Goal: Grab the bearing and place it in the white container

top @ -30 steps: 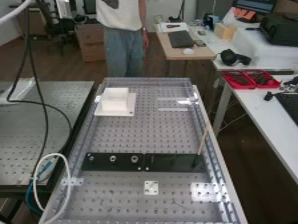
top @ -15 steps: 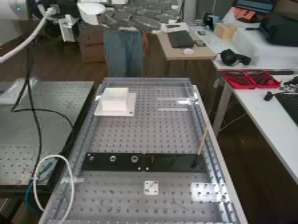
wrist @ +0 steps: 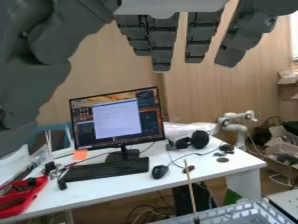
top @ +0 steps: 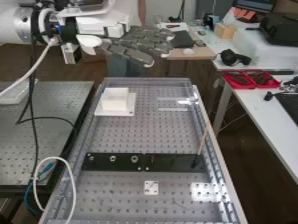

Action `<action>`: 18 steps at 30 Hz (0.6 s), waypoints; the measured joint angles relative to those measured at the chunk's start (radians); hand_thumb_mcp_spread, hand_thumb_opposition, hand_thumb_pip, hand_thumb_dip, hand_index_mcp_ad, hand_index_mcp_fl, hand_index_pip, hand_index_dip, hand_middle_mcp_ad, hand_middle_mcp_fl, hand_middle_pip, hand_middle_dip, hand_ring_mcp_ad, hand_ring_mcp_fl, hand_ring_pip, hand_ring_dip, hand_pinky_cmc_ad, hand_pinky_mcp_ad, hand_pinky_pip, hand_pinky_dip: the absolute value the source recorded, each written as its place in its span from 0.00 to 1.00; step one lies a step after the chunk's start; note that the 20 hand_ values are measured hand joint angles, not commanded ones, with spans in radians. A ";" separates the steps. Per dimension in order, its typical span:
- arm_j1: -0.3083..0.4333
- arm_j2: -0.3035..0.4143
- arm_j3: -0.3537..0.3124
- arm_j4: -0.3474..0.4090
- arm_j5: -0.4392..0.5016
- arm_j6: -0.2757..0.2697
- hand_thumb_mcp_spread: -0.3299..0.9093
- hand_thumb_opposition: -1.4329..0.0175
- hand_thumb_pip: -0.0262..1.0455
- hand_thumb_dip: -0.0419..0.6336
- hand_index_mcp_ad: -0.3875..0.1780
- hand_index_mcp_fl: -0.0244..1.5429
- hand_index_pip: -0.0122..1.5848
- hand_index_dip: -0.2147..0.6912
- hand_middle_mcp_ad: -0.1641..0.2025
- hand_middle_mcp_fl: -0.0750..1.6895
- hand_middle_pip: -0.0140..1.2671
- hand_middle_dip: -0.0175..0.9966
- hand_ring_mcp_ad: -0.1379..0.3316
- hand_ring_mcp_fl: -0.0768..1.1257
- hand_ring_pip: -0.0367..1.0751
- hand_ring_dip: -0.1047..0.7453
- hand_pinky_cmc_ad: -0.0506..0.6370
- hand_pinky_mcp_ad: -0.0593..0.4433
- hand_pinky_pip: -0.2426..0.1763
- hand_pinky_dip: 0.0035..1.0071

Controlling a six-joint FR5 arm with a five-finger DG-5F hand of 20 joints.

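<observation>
High over the far end of the bench, the hand [top: 136,44] is held with its fingers straight and nothing in them. In the wrist view the hand [wrist: 163,42] has its fingers extended, with the thumb off to one side. Small ring-shaped metal parts, one of them a bearing [top: 134,159], sit on the black plate [top: 174,162] across the bench, well away from the hand. The white container [top: 115,100] stands on a white base near the bench's far left corner, below the hand.
A thin wooden stick [top: 202,142] rises from the black plate's right end. A small white square plate [top: 151,187] lies nearer. To the right, a white table [top: 263,112] carries red trays [top: 249,79] and headphones. Cables and a white hose [top: 68,187] run along the left.
The arm and hand have come into view from the upper left and moved lower over the far end, the fingers now lower in view. The parts on the bench have not moved.
</observation>
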 joint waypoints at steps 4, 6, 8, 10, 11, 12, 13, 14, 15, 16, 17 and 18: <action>0.001 -0.010 -0.051 0.063 0.041 0.008 0.46 0.51 0.34 0.08 0.81 0.02 0.05 0.30 0.65 0.10 0.12 0.10 0.61 0.08 0.14 0.14 0.50 0.54 0.43 0.16; 0.004 -0.019 -0.084 0.110 0.071 0.008 0.47 0.51 0.39 0.09 0.80 0.02 0.05 0.28 0.65 0.10 0.12 0.11 0.61 0.07 0.14 0.14 0.50 0.54 0.44 0.16; 0.006 -0.030 -0.107 0.139 0.095 0.010 0.47 0.51 0.39 0.08 0.80 0.02 0.05 0.27 0.65 0.11 0.12 0.11 0.61 0.07 0.14 0.14 0.50 0.55 0.43 0.16; 0.007 -0.044 -0.123 0.160 0.114 0.022 0.48 0.51 0.40 0.11 0.80 0.02 0.05 0.25 0.65 0.11 0.12 0.11 0.61 0.07 0.14 0.14 0.50 0.54 0.43 0.16; 0.007 -0.050 -0.129 0.167 0.120 0.032 0.48 0.51 0.40 0.12 0.78 0.02 0.05 0.25 0.65 0.11 0.12 0.11 0.61 0.07 0.14 0.14 0.50 0.54 0.43 0.16; 0.007 -0.056 -0.136 0.176 0.126 0.041 0.49 0.51 0.40 0.13 0.76 0.02 0.06 0.24 0.65 0.11 0.12 0.11 0.61 0.07 0.14 0.14 0.50 0.54 0.43 0.16; 0.007 -0.061 -0.140 0.182 0.129 0.047 0.49 0.51 0.40 0.14 0.74 0.02 0.06 0.24 0.65 0.11 0.12 0.11 0.61 0.07 0.14 0.14 0.50 0.55 0.43 0.16; 0.007 -0.070 -0.152 0.199 0.137 0.055 0.50 0.50 0.41 0.14 0.73 0.02 0.06 0.24 0.65 0.11 0.12 0.12 0.61 0.07 0.14 0.14 0.50 0.55 0.43 0.16; 0.007 -0.078 -0.162 0.217 0.143 0.060 0.51 0.50 0.42 0.16 0.73 0.03 0.06 0.24 0.65 0.11 0.12 0.12 0.61 0.07 0.14 0.14 0.50 0.54 0.43 0.16; 0.005 -0.086 -0.174 0.238 0.145 0.065 0.51 0.50 0.44 0.17 0.72 0.03 0.06 0.24 0.65 0.11 0.12 0.12 0.61 0.07 0.14 0.14 0.50 0.55 0.43 0.16; 0.003 -0.090 -0.178 0.247 0.144 0.068 0.50 0.50 0.45 0.19 0.70 0.04 0.06 0.24 0.65 0.11 0.12 0.12 0.61 0.07 0.14 0.14 0.50 0.55 0.43 0.16; -0.004 -0.099 -0.187 0.263 0.138 0.074 0.52 0.49 0.46 0.21 0.69 0.04 0.07 0.24 0.65 0.11 0.12 0.12 0.61 0.07 0.14 0.14 0.50 0.55 0.43 0.16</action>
